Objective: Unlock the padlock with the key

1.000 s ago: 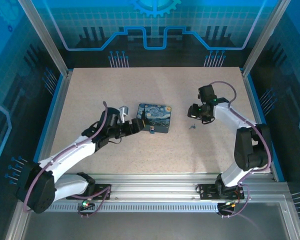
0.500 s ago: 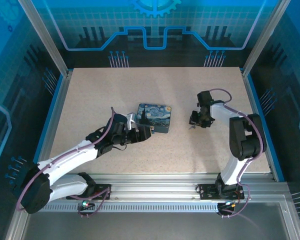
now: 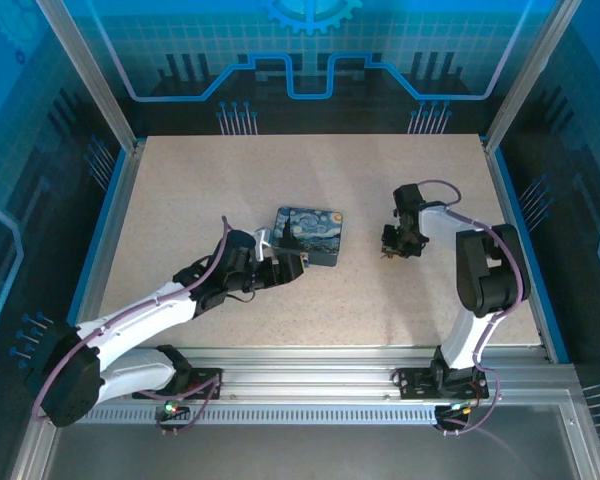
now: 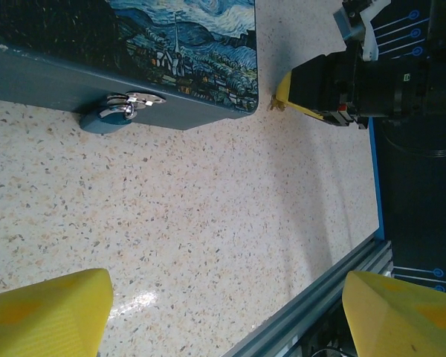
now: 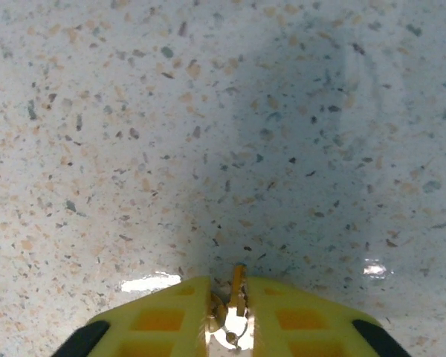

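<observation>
- A second ago the right gripper [image 3: 392,245] hung behind the key [image 5: 238,286] with its fingers apart. Now it has come down onto the key, and its yellow fingers [image 5: 163,316] are pressed in on it from both sides.
- The key stands on edge in that pinch. Its brass blade pokes out ahead of the fingertips and a bit of ring glints behind.
- The left gripper [image 3: 282,262] has slid forward and to the right since then. It now sits close to the near face of the painted tin box [image 3: 310,233], and its jaws are spread wide as before.
- The padlock [image 4: 113,113], blue-bodied with a silver shackle, hangs on the hasp of that near face, touching the table [image 3: 200,190]. It is closed.
- Key and padlock are well apart. Between them lie the box's right corner and bare speckled tabletop.
- From the left wrist, the right gripper [image 4: 306,91] shows just past that corner.
- An aluminium rail [image 4: 323,309] runs along the table's near edge.
</observation>
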